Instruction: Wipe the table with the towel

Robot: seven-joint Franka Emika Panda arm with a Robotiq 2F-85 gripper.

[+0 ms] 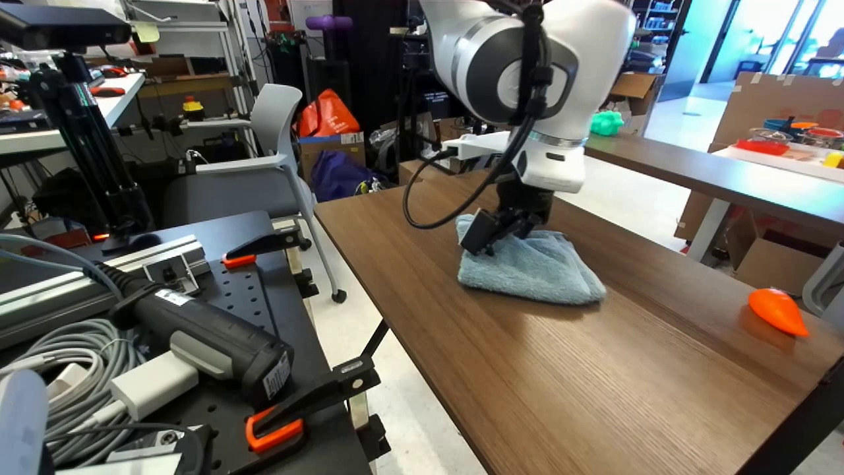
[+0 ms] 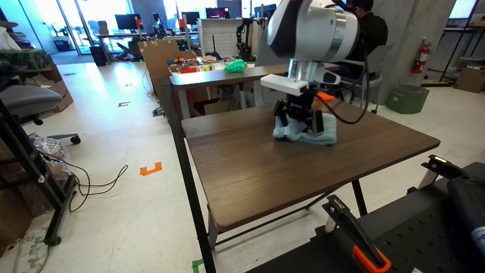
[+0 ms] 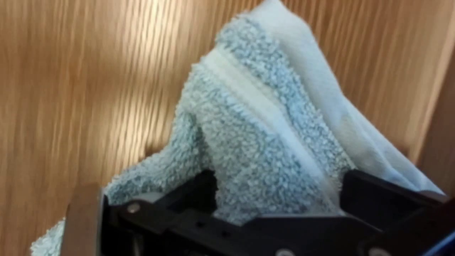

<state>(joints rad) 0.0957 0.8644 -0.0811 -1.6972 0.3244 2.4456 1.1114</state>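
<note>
The table [image 1: 514, 376] has a dark brown wood-grain top and also shows in an exterior view [image 2: 257, 167]. The light blue-grey terry towel [image 1: 537, 274] rests on it, folded and bunched, and shows in an exterior view [image 2: 329, 131] too. My gripper [image 2: 299, 127] points down at the towel, tilted, low over the table. In the wrist view the towel [image 3: 256, 153] rises as a thick ridge that fills the gap between the black fingers [image 3: 279, 181]. The fingers are fully open astride this ridge. Towel cloth also spreads outside both fingers. The cloth under the palm is hidden.
An orange teardrop-shaped object [image 1: 778, 311] lies on the table. A black bench [image 1: 264, 290] with clamps, cables and a scanner stands beside the table. A dark post [image 2: 185, 182] stands at one table end. A second brown table [image 2: 219, 76] holds a green object [image 2: 235, 66].
</note>
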